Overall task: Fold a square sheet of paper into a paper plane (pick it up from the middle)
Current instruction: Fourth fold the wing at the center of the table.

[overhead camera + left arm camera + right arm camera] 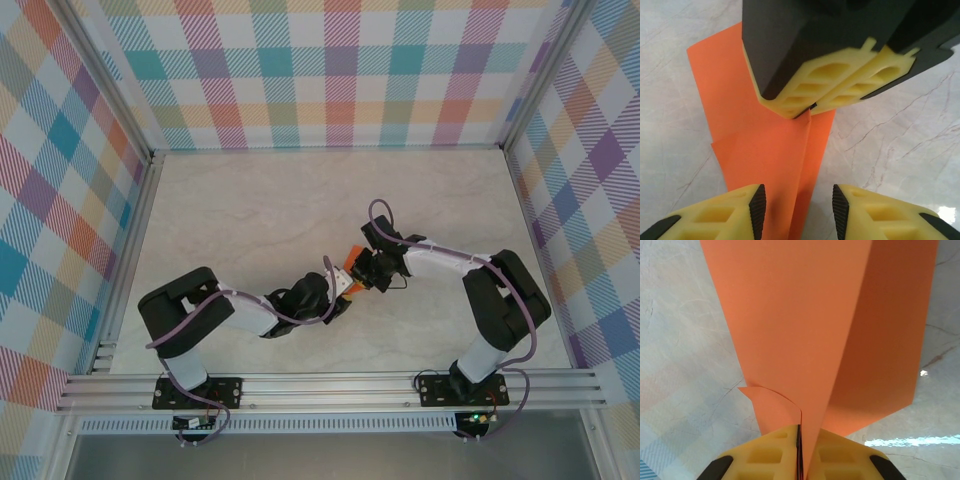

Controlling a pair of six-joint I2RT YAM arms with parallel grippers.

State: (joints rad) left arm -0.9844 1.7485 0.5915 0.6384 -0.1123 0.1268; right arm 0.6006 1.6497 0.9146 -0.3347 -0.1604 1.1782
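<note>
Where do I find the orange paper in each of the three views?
Top external: orange paper, small, near the picture's centre.
Left wrist: centre-left, reaching the bottom edge.
Right wrist: spreading upward from bottom centre.
Shared landmark: the right gripper, shut on its crease.

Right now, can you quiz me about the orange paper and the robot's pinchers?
1. True or false: the right gripper is shut on the folded bright orange paper sheet.
2. The left gripper has its yellow fingers: A) apart, with the paper between them; B) clamped on a blue cup; C) pressed flat on the table.
3. What pattern covers the walls?
Key: 1 true; 2 A; 3 coloured checks.
</note>
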